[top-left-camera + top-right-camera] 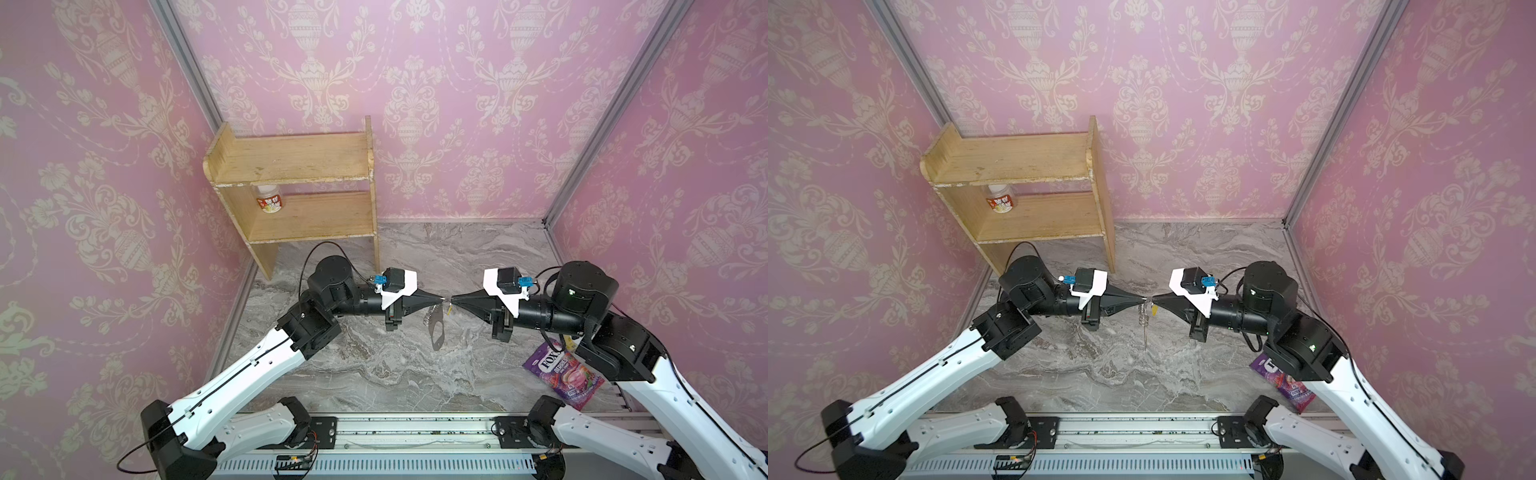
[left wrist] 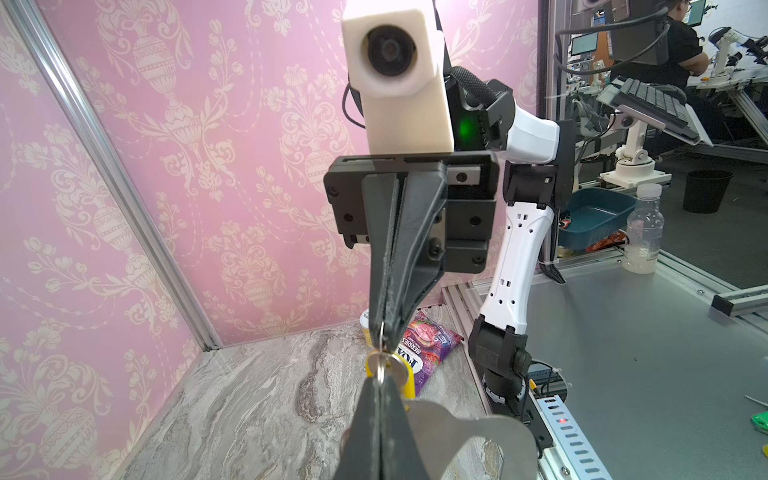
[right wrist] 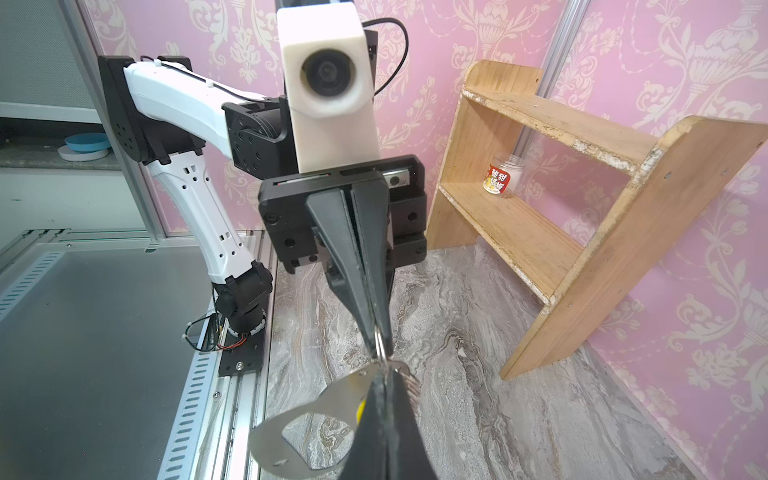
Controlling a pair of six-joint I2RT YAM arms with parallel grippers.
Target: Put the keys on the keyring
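Left gripper (image 1: 441, 298): pinched shut on the keyring (image 1: 436, 330), hanging above the table (image 1: 374, 374).
Right gripper (image 1: 454, 300): clamped on the keys (image 1: 449, 308), tips nearly meeting.
Top views: keys a yellow speck.
Wrist views: close up, metal rings (image 3: 380, 349) at both tips, keyring's cutout plain to see.

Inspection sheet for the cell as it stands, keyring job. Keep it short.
Surface: grey marble-pattern tabletop, no spills seen.
Job's things: keyring fob hangs from the left gripper; yellow key tag from the right gripper.
Clutter: purple sweets packet under the right arm; jar on the wooden shelf, lower board.
Grippers: both shut, tip to tip, off the table.
Cables: black cable loops over the left wrist, away from the tips.
Surroundings: pink patterned walls, aluminium frame posts.
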